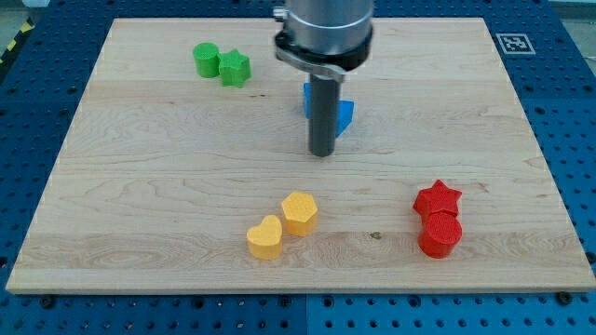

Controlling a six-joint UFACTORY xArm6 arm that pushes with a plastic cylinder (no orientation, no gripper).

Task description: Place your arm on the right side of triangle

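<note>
My tip (pixel 322 153) sits on the light wooden table (pixel 140 186) just below the blue triangle block (pixel 345 113), which the dark rod partly hides near the view's top centre. Tool has no jaws, holds nothing. Green cylinder (pixel 206 60) touches green star (pixel 235 68) at top left. Yellow hexagon (pixel 299 212) touches yellow heart (pixel 265 236) at bottom centre. Red star (pixel 438 198) touches red cylinder (pixel 440 234) at bottom right.

Upper left of the frame: a green cylinder (pixel 206 60) touching a green star (pixel 235 68). Lower centre: a yellow heart (pixel 265 237) just beside a yellow hexagon (pixel 299 213). Lower right: a red star (pixel 438 199) touching a red cylinder (pixel 440 234). All rest on a wooden board (pixel 140 186); a printed marker (pixel 512 43) sits at its upper right corner.
</note>
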